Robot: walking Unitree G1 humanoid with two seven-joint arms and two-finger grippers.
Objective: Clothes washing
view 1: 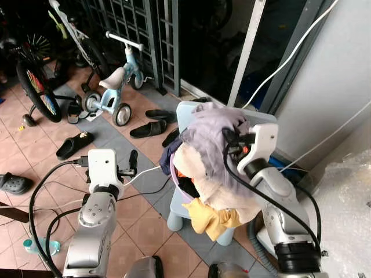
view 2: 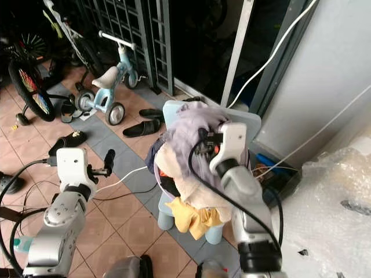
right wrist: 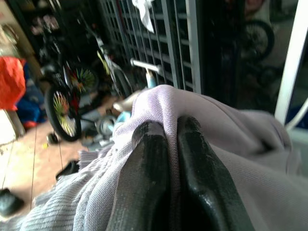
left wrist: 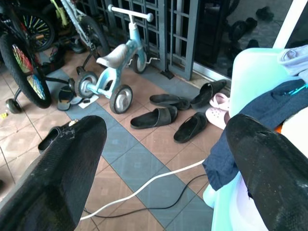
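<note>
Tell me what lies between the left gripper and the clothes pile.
Left eye view: tiled floor crossed by a white cable, between left gripper and clothes pile.

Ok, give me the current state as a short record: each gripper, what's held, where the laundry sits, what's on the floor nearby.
right gripper: shut on lilac garment, at top of the pile
left gripper: open, holding nothing, left of the pile above the floor
laundry pile: heaped on a pale blue plastic chair
yellow cloth: hanging off the pile's front
floor nearby: white cable, black sandals, blue tricycle
</note>
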